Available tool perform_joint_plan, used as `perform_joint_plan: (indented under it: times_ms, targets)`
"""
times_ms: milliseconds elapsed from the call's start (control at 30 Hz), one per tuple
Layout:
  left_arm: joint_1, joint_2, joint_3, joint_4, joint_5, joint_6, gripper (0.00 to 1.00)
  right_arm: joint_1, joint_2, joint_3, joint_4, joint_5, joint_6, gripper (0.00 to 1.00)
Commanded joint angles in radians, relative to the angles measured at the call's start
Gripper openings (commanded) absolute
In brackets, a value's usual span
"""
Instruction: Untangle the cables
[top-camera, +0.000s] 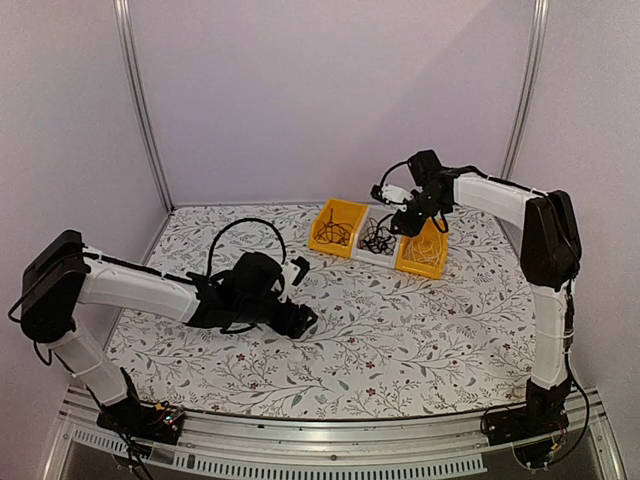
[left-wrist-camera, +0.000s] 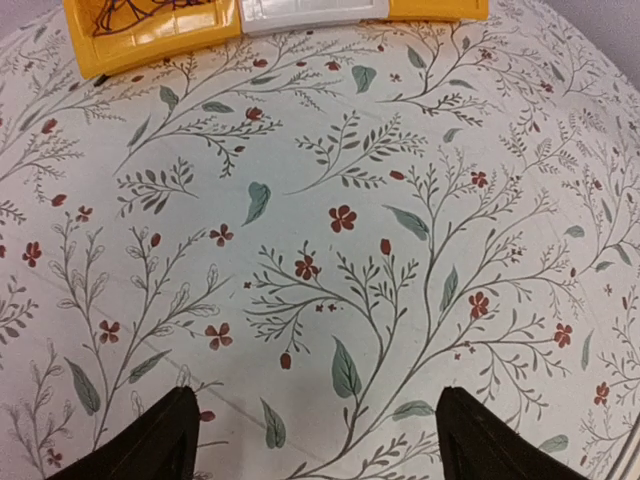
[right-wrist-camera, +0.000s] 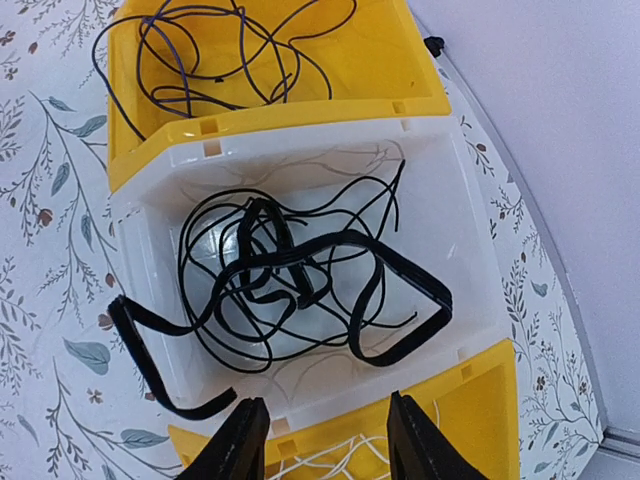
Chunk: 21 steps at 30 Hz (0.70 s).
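Right wrist — white bin (right-wrist-camera: 452, 225), tangled cables (right-wrist-camera: 300, 262) inside, yellow bin (right-wrist-camera: 300, 115) beyond

- Bright, even, diffuse light, with soft and faint shadows.
- Slightly soft and a little grainy in top view.
- Bent at edges in both wrist views.
- Sharp on cables (right-wrist-camera: 290, 270); mild glare in white bin (right-wrist-camera: 440, 195).

The left arm (top-camera: 140, 290) lies low, reaching right with the left gripper (left-wrist-camera: 315, 445) spread wide, while the right arm (top-camera: 500, 195) bends left, the right gripper (right-wrist-camera: 322, 440) pointing down, its 2 fingers parted.
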Motion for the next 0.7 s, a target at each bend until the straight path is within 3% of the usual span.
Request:
perform_joint_plan:
  times_ms: [0,167,300,333,367,533,667]
  targets:
    - [0.011,-0.066,0.080,-0.196,-0.092,0.160,0.86,-0.060,-0.169,-0.076,-0.065,-0.045,0.025,0.46]
    - [0.097,-0.124,0.166,-0.277,-0.110,0.119,0.89,-0.150,-0.366,-0.154,-0.002,-0.168,0.147,0.49]
    - [0.190,-0.178,0.266,-0.342,-0.136,0.060,0.90,-0.226,-0.516,-0.242,0.040,-0.257,0.278,0.66]
    - [0.205,-0.192,0.291,-0.350,-0.152,0.056,0.90,-0.231,-0.564,-0.282,0.077,-0.236,0.293,0.94]
    - [0.214,-0.204,0.311,-0.355,-0.173,0.063,0.90,-0.230,-0.604,-0.328,0.128,-0.176,0.321,0.98]
    - [0.217,-0.215,0.432,-0.383,-0.313,0.169,0.92,-0.231,-0.692,-0.388,0.186,0.038,0.504,0.99]
    - [0.218,-0.227,0.443,-0.348,-0.370,0.190,0.96,-0.231,-0.748,-0.433,0.214,0.040,0.513,0.99]
